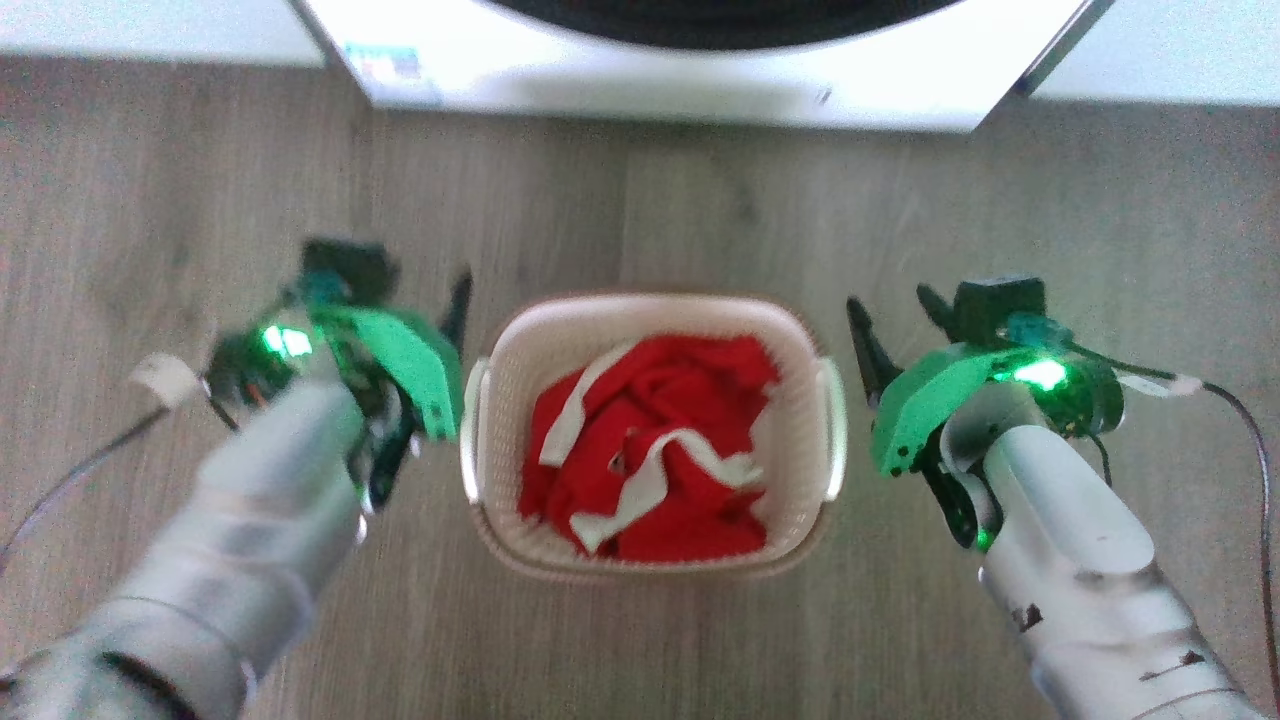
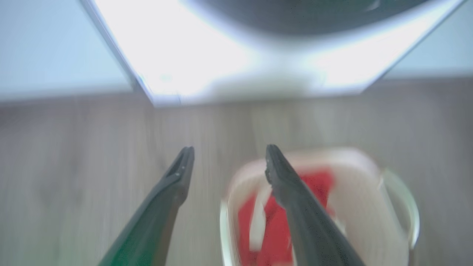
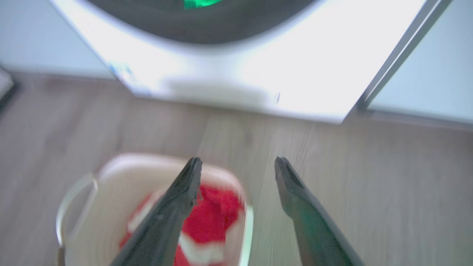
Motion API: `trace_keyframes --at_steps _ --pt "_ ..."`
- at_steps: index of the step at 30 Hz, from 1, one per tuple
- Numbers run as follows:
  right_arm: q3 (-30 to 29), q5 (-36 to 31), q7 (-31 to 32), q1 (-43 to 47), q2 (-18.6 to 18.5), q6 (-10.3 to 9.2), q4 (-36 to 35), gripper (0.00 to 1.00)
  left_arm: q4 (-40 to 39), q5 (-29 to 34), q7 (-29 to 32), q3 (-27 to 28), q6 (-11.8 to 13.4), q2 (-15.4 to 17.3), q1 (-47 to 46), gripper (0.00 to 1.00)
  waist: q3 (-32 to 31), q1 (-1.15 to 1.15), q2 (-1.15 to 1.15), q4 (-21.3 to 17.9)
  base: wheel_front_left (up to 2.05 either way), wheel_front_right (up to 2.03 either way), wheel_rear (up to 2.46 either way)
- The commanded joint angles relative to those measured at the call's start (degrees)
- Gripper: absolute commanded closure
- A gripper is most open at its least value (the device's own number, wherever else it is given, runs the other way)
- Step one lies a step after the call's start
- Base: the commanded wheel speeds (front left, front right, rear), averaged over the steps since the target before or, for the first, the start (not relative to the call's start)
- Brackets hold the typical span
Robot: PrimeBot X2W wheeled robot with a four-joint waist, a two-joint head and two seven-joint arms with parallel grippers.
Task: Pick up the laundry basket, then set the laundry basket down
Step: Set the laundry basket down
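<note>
Reaching step: my left gripper (image 2: 229,149) and right gripper (image 3: 238,160), both spread, flank the basket (image 1: 640,305); next I'd pinch its handles (image 1: 833,430).

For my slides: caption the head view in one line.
Left pincer and right pincer, both open, flank the cream perforated laundry basket holding red cloth.

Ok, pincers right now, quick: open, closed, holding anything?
Left pincer: open, empty, beside the basket.
Right pincer: open, empty, at the basket's other side.

White washing machine (image 1: 700,85), pale wood floor (image 1: 640,210), crumpled red cloth (image 1: 680,400) with white bands, perhaps clothing
</note>
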Motion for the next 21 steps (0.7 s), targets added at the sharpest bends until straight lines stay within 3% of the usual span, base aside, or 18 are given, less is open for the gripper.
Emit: trace_keyframes --at_steps 1,2,5,9,15,21 --pt "0.89 0.84 -3.24 1.21 1.19 0.28 -2.28 0.0 -7.03 4.49 -0.69 6.47 2.73 4.03 0.96 0.0 -5.76 0.0 0.0 -2.94 0.0 0.0 0.0" --pt "0.89 0.84 -3.24 1.21 1.19 0.28 -2.28 0.0 -7.03 4.49 -0.69 6.47 2.73 4.03 0.96 0.0 -5.76 0.0 0.0 -2.94 0.0 0.0 0.0" --pt "0.48 1.79 -6.87 1.36 1.2 0.28 -3.89 0.0 -20.31 12.95 -0.7 16.67 6.54 6.92 7.07 0.0 -8.31 0.0 0.0 -3.85 0.0 0.0 0.0" --pt "-0.92 2.28 -9.11 1.93 1.2 0.28 -7.78 0.0 -35.17 22.64 -0.7 27.61 8.68 7.55 16.09 0.0 -11.06 0.0 0.0 -4.61 0.0 0.0 0.0" --pt "-4.28 2.03 -9.69 5.37 1.2 0.28 -17.5 0.0 -49.34 31.24 -0.7 38.34 7.01 5.32 26.79 0.0 -14.52 0.0 0.0 -4.98 0.0 0.0 0.0" --pt "-5.67 -0.9 -9.71 11.75 1.2 0.28 -24.95 0.0 -54.87 35.09 -0.71 44.03 4.32 1.84 35.35 0.0 -16.87 0.0 0.0 -4.86 0.0 0.0 0.0"
